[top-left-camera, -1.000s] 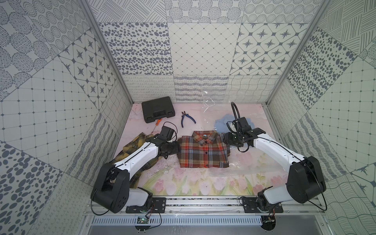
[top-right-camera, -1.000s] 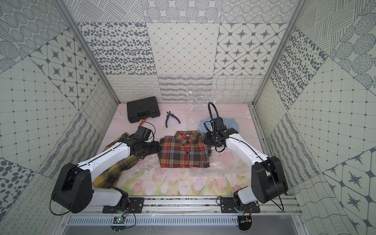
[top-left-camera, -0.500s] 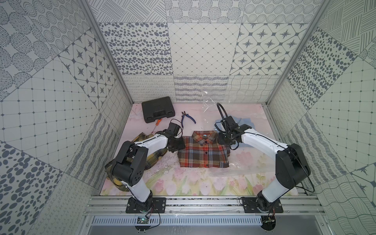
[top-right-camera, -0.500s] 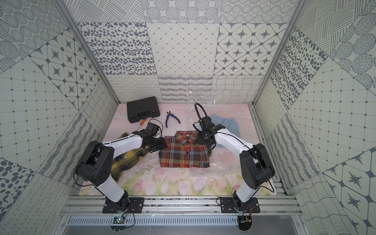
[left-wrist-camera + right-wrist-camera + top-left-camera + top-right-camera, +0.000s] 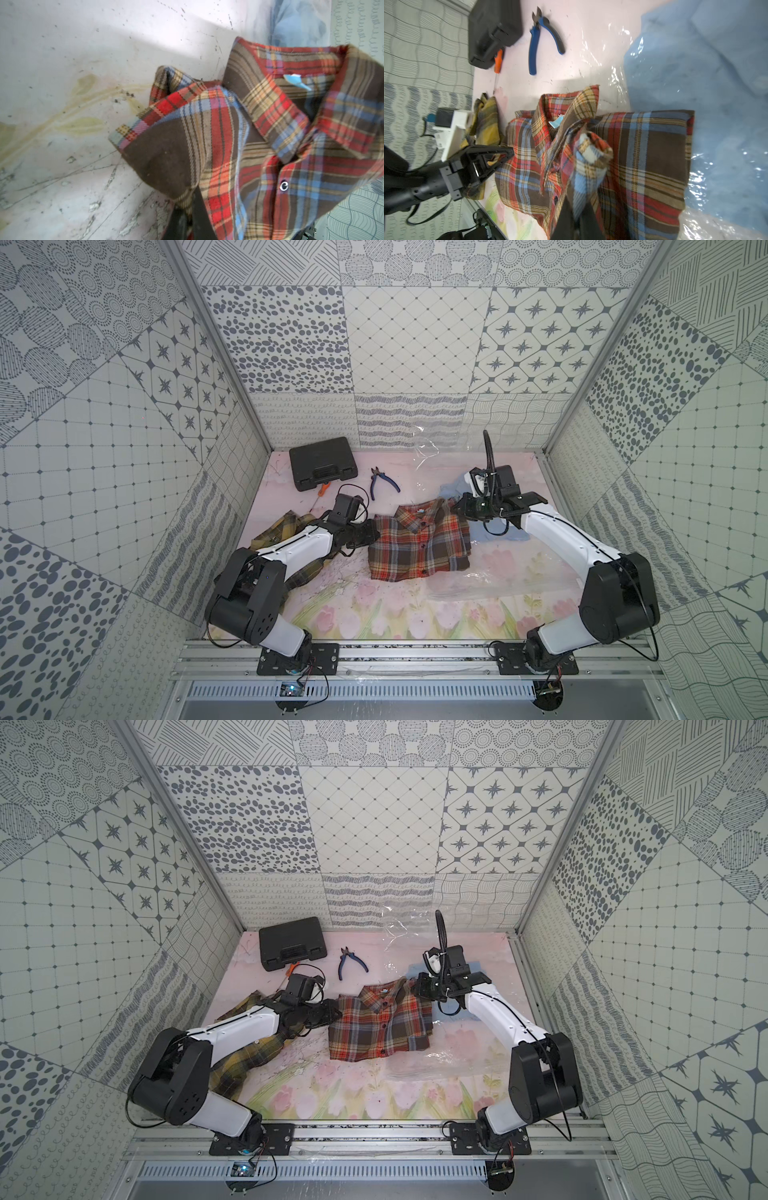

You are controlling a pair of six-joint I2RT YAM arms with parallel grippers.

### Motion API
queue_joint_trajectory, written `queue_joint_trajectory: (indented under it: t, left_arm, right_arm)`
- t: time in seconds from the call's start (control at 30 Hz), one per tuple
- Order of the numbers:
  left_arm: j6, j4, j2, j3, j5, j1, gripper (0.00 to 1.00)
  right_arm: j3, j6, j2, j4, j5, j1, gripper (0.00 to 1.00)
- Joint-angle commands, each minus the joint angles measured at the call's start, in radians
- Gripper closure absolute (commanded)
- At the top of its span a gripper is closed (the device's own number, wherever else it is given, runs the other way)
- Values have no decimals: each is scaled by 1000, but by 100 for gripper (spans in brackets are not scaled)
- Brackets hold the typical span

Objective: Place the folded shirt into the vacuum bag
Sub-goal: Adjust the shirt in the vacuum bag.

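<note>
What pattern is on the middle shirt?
Red-and-brown plaid shirt, clearest in the left wrist view.

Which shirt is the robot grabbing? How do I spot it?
On the pink flowery mat, look in the middle. The folded shirt there is pinched by the left gripper and right gripper. It is red plaid; beside it lie a yellow plaid shirt and a blue garment.

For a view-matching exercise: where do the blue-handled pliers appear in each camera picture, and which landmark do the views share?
In a top view: blue-handled pliers on the mat, beyond the plaid shirt's collar.
In a top view: pliers likewise beyond the collar.
Left wrist: not in it.
Right wrist: pliers beside the black case.
Shared landmark: the plaid shirt, in all four.
</note>
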Motion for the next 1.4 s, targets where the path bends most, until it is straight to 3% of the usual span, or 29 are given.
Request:
queue_joint_trajectory:
  t: [0.0, 0.13, 0.27, 0.33, 0.43, 0.5, 0.67, 0.83, 0.97, 1.17, 1.27, 1.37]
  left_arm:
    - [-39, 168, -40, -84, 47, 11, 100]
    - [-67, 178, 35, -121, 10, 12, 100]
    - [-83, 164, 65, -132, -29, 11, 100]
    - [-79, 144, 51, -132, -48, 12, 100]
    - [-54, 66, 33, -105, -68, 12, 95]
    - [-42, 12, 10, -89, -73, 11, 87]
    - [-2, -193, -61, -41, -171, 12, 53]
    - [-17, -165, -48, -62, -106, 3, 36]
    - [-33, -129, -18, -81, -103, -23, 36]
    - [-84, -38, 23, -119, -58, -60, 46]
    - [-109, 4, 29, -140, -45, -85, 51]
    - [-123, 23, 27, -151, -47, -109, 56]
  right_arm:
    - [-44, -8, 26, 90, -81, -38, 100]
    - [-66, -17, 138, 114, -39, -69, 99]
    - [-23, -7, 234, 118, -3, -63, 84]
    - [-13, -4, 224, 103, 20, -62, 70]
    - [-25, -18, 154, 44, 49, -63, 56]
    - [-55, -24, 96, -1, 62, -69, 49]
    - [-165, -29, -24, -79, 35, -90, 28]
    - [-270, 17, -32, -13, -5, -75, 21]
    - [-292, 56, 6, 62, -12, -37, 20]
    - [-281, 81, 110, 139, -2, 6, 25]
    - [-280, 97, 105, 163, 1, 15, 45]
    - [-213, 51, 72, 48, 96, 28, 74]
